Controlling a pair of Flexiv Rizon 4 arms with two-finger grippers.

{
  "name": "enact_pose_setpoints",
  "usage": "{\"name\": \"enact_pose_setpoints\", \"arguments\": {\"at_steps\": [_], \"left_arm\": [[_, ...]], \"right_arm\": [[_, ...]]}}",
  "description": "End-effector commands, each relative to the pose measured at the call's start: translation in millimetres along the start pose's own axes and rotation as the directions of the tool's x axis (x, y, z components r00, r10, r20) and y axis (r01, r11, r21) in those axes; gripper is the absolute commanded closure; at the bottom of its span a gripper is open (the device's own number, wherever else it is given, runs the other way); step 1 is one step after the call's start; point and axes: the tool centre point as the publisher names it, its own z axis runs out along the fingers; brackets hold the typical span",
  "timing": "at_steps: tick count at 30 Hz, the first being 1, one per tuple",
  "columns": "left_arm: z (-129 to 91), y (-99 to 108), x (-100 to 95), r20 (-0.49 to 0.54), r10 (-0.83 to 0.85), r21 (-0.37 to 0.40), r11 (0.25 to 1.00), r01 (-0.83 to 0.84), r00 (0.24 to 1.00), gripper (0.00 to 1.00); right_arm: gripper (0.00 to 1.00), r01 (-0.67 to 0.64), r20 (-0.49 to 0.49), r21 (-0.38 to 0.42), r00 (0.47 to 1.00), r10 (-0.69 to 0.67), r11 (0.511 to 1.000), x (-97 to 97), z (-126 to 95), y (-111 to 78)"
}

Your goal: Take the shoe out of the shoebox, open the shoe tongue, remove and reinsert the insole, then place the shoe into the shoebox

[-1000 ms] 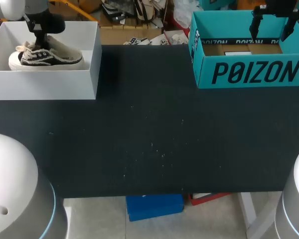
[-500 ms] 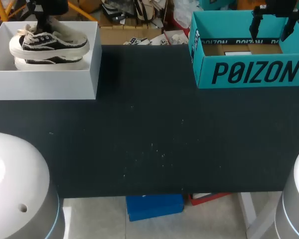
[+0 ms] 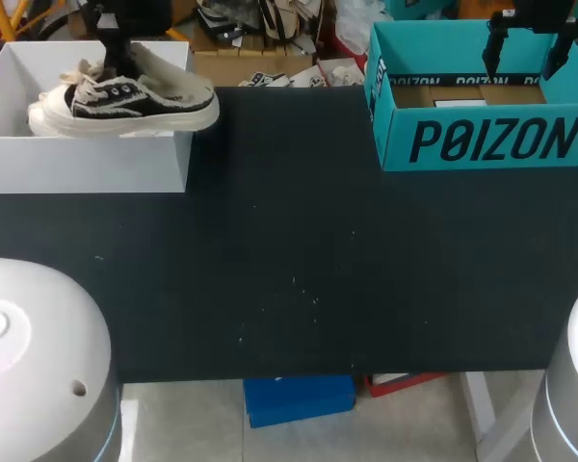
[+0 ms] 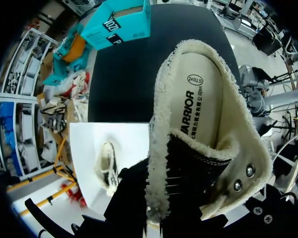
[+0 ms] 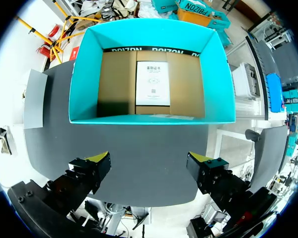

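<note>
- Since the shoe (image 3: 125, 101) hangs in the air over the right-hand wall of the white shoebox (image 3: 87, 164), half above the box and half above the worktop (image 3: 289, 269), I judge the first step, taking it out, to be almost done; it is not yet set down.
- Left gripper (image 3: 118, 60): it comes down on the shoe's collar from above. Its yellow tips are hidden in both views, but the shoe hangs from it touching nothing else, so the fingers must be clamped on the collar.
- In the left wrist view the insole (image 4: 198, 99) lies flat inside the fleecy opening, seemingly seated in place; removing and reinserting it remains to be done.
- The laces (image 3: 82, 77) lie bunched over the front of the shoe. Nothing shows the tongue pulled open, so I take that step as not yet begun.
- A second shoe (image 4: 107, 168) lies on the floor of the white shoebox, under the lifted one.
- Right gripper (image 5: 149, 158): it hovers above the near edge of the open teal box (image 5: 149, 34), fingers wide apart and holding nothing. Only a sheet of paper (image 5: 152, 82) lies on that box's cardboard floor.
- Left to do, as I judge it: set the shoe on the worktop, open the tongue, work the insole out and back in, then return the shoe to a box.
</note>
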Motion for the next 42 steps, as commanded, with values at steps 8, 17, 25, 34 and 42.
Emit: {"name": "enact_pose_setpoints", "arguments": {"at_steps": [8, 17, 25, 34, 42], "left_arm": [[10.5, -80.4, 118.9, 0.086, 0.036, -0.018, 0.999, -0.035, 0.996, 1.00], [47.3, -135.4, 147.3, 0.034, 0.071, -0.031, 0.997, -0.070, 0.997, 1.00], [82.7, -165.7, 150.5, -0.004, 0.096, -0.036, 0.995, -0.096, 0.995, 1.00], [120.8, -192.4, 148.1, -0.029, 0.094, -0.038, 0.995, -0.095, 0.995, 1.00], [157.0, -212.6, 155.2, -0.053, 0.116, -0.064, 0.991, -0.119, 0.992, 1.00]], "right_arm": [[0.00, 0.000, 0.000, 0.000, 1.000, 0.000, 1.000, -0.1, -0.3, -0.4], [0.00, 0.000, 0.000, 0.000, 1.000, 0.000, 1.000, -0.1, -0.3, -0.4], [0.00, 0.000, 0.000, 0.000, 1.000, 0.000, 1.000, -0.1, -0.3, -0.4], [0.00, 0.000, 0.000, 0.000, 1.000, 0.000, 1.000, -0.1, -0.3, -0.4], [0.00, 0.000, 0.000, 0.000, 1.000, 0.000, 1.000, -0.1, -0.3, -0.4]]}}
